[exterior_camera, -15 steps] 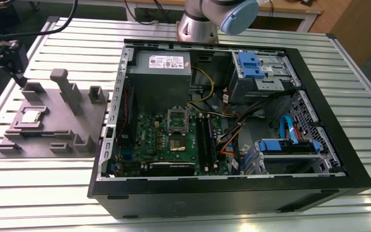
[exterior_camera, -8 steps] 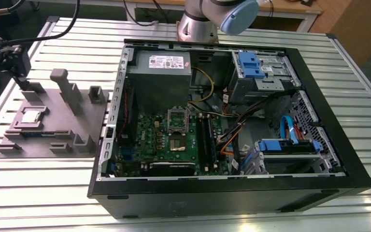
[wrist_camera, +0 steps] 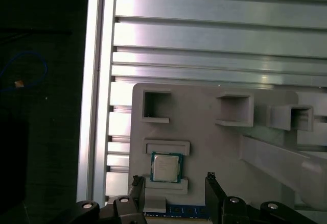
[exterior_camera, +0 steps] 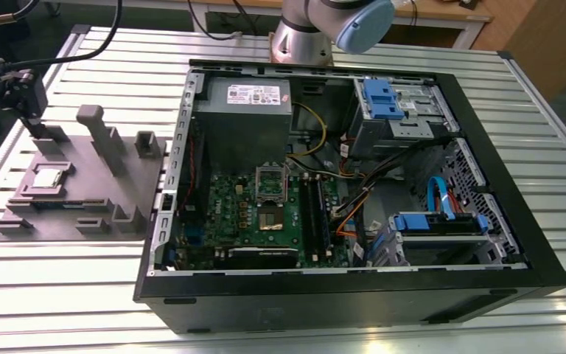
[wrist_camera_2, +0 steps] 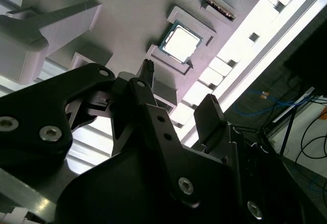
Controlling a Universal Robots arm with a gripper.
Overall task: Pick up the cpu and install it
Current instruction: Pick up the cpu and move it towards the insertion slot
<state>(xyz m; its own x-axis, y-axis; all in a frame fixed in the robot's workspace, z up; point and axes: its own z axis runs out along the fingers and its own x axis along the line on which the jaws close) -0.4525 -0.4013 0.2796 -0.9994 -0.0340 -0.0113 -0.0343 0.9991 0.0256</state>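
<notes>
You see the small, flat, square cpu [exterior_camera: 47,178] with its shiny silver metal top lying in a pocket of the grey moulded plastic plate [exterior_camera: 91,188], at the exterior view's left of the open black computer case [exterior_camera: 362,299]. The black gripper [wrist_camera: 173,179] hangs over the plate, apart from the cpu. Its fingers [wrist_camera: 137,183] are spread wide and hold nothing.

The slatted table [exterior_camera: 67,295] bears a grey plate [exterior_camera: 86,184] and computer case [exterior_camera: 342,310].

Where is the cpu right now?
The cpu sits in a recess of the grey moulded plate, on the exterior view's left of the open computer case, with the gripper hovering above it.
</notes>
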